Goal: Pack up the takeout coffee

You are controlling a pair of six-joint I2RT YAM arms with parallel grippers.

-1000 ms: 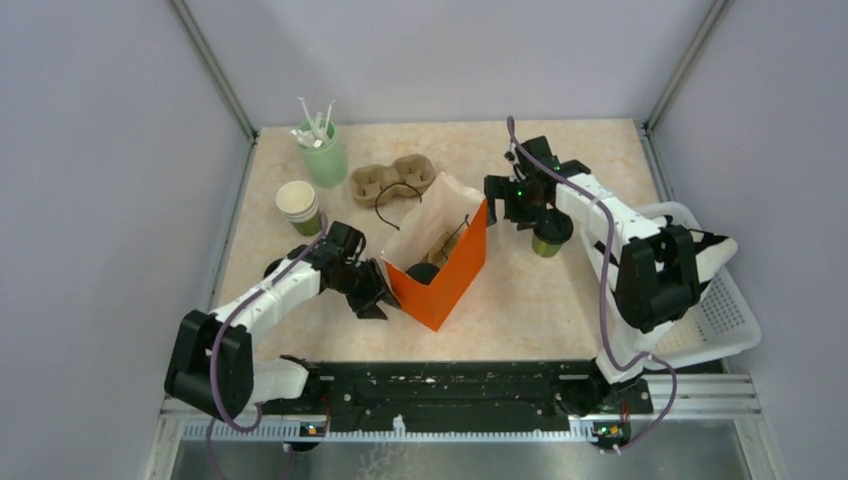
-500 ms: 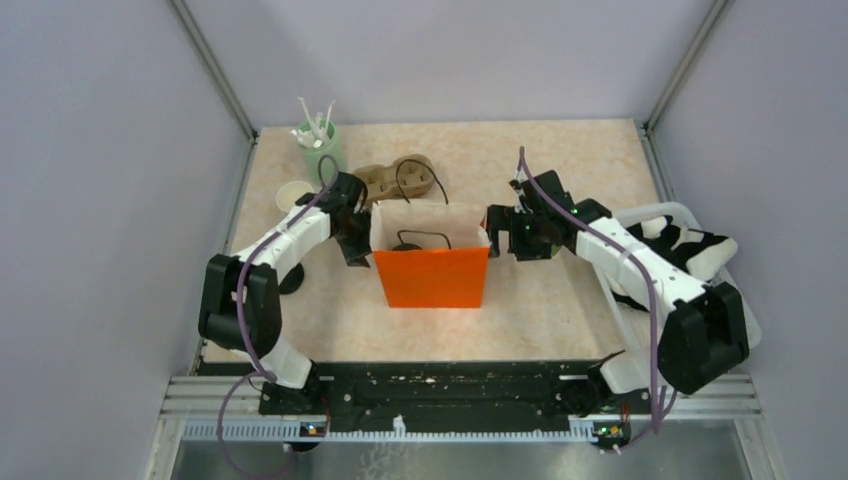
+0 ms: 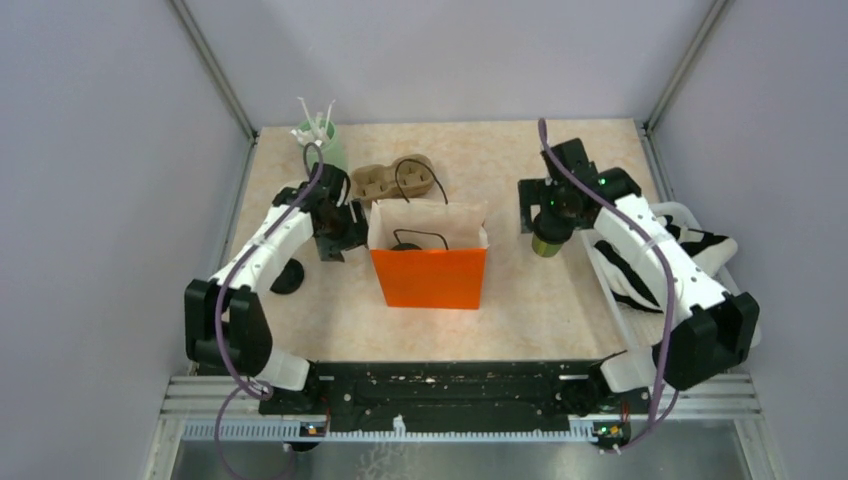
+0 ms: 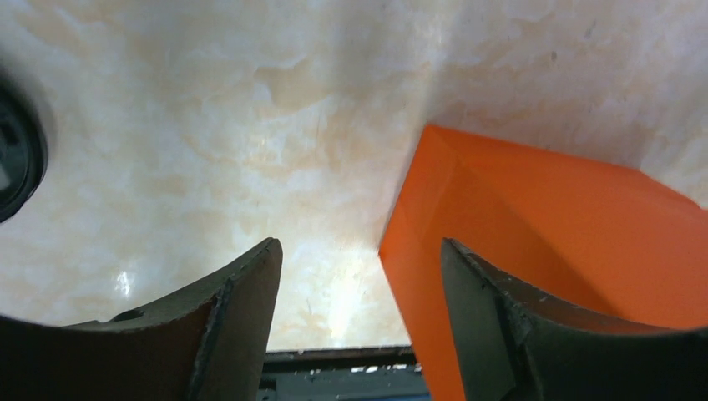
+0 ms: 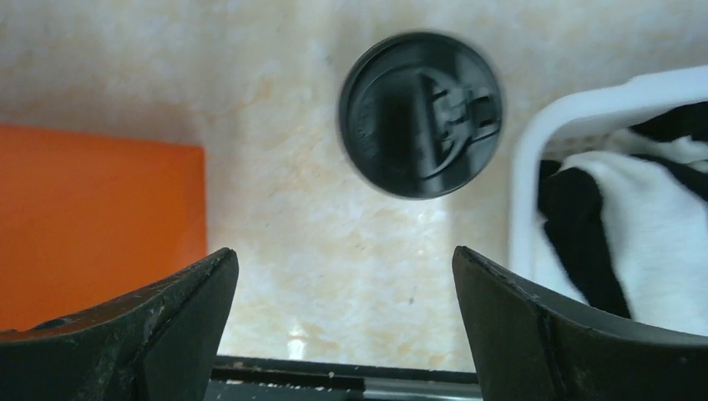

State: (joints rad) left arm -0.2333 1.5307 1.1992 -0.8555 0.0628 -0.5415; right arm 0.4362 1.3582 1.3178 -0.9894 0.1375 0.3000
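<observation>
Orange paper bag [image 3: 428, 275] stands on the bench [image 3: 520, 320], takeout coffee [image 5: 420, 114] upright to its right, beside the white basket [image 5: 524, 184]. Right jaws wide open over the cup, left jaws apart by the bag.

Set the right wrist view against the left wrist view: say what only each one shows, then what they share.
Only the right wrist view: the takeout coffee, seen from above by its black lid, standing on the table next to a white basket that holds a black-and-white cloth.
Only the left wrist view: a dark round object cut off at the left edge; what it is cannot be told.
Both: the orange bag, the marbled table, and the view's own open hand, right hand or left hand, gripping nothing.
</observation>
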